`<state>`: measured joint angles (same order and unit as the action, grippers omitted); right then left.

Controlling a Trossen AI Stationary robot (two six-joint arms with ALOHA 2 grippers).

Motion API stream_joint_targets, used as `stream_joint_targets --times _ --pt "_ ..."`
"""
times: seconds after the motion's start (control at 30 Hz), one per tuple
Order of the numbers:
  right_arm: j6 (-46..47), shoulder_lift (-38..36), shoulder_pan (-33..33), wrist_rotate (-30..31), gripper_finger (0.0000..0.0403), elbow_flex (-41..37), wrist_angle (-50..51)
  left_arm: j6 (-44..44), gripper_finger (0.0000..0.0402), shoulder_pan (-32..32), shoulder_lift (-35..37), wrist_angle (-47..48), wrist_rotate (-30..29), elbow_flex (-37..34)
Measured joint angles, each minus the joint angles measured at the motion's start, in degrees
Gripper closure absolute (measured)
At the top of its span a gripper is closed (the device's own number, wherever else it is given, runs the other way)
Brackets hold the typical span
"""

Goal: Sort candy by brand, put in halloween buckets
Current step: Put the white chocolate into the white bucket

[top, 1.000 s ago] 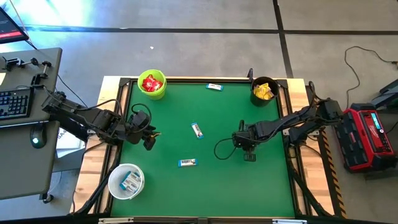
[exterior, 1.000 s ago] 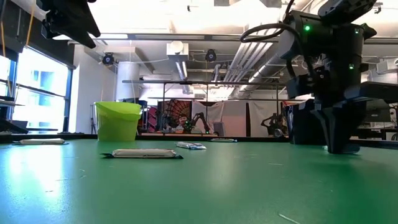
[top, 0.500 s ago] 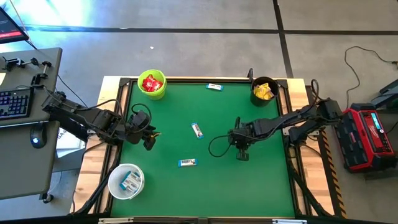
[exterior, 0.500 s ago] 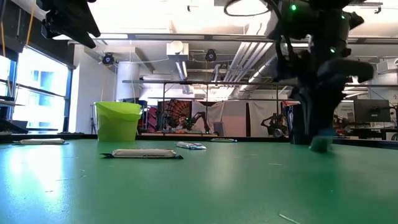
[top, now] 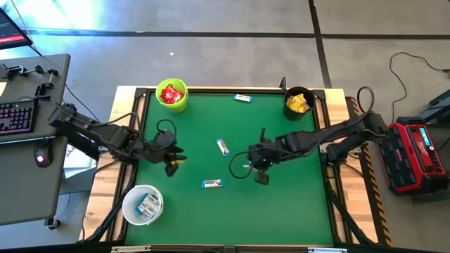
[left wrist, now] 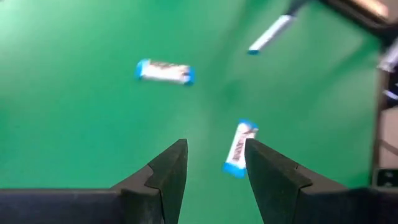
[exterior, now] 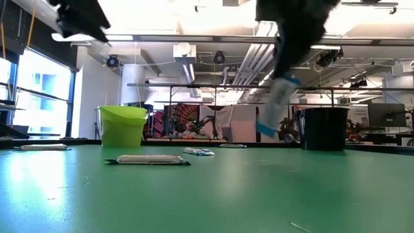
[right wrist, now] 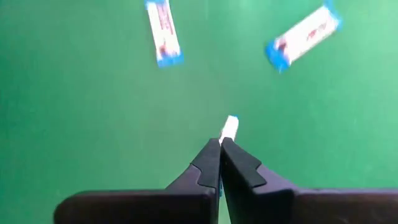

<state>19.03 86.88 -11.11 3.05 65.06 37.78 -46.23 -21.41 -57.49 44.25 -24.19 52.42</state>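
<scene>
My right gripper (right wrist: pixel 220 144) is pinched fully together on a slim white-and-blue wrapped candy bar (right wrist: pixel 229 128), whose end pokes out past my fingertips. It hangs above the flat green felt-like table top (top: pixel 295 211), near its middle. The low view shows what the wrist view cannot: the bar (exterior: pixel 276 107) dangles tilted, clear of the table. My left gripper (left wrist: pixel 214 163) hovers near the table's left edge with its jaws partly apart and nothing between them.

Three more glossy bars lie on the table: one at its middle (top: pixel 223 147), one nearer the front (top: pixel 211 184), one by the far edge (top: pixel 242 98). The round lime-green plastic bucket (top: pixel 171 95) at the table's far left corner holds red packets, the black bucket (top: pixel 298 102) at the far right corner holds yellow ones, and the white translucent bucket (top: pixel 143 204) at the near left corner holds bars.
</scene>
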Motion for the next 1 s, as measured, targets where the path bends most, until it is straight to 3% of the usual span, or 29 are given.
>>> stream_joint_targets --times 0.23,0.47,0.6,0.77,1.0 --pt "-0.04 -0.04 0.01 1.97 0.0403 7.24 -0.33 14.32 0.0243 1.75 -7.93 -16.34 1.85 0.0" --pt "0.01 -0.06 0.01 2.64 0.0403 12.86 -0.19 21.95 0.0212 6.72 -17.42 -32.3 8.53 0.0" --pt "3.43 -0.1 0.01 2.7 0.0403 13.65 1.78 21.03 0.0195 9.04 -20.25 -33.68 13.31 0.0" --pt "10.14 0.24 -0.43 2.47 0.0399 10.48 2.11 20.84 0.019 9.46 -20.53 -33.64 14.24 0.0" --pt "16.25 5.76 2.07 -0.88 0.0323 5.15 -1.59 20.47 0.019 8.9 -20.19 -32.16 14.2 0.0"
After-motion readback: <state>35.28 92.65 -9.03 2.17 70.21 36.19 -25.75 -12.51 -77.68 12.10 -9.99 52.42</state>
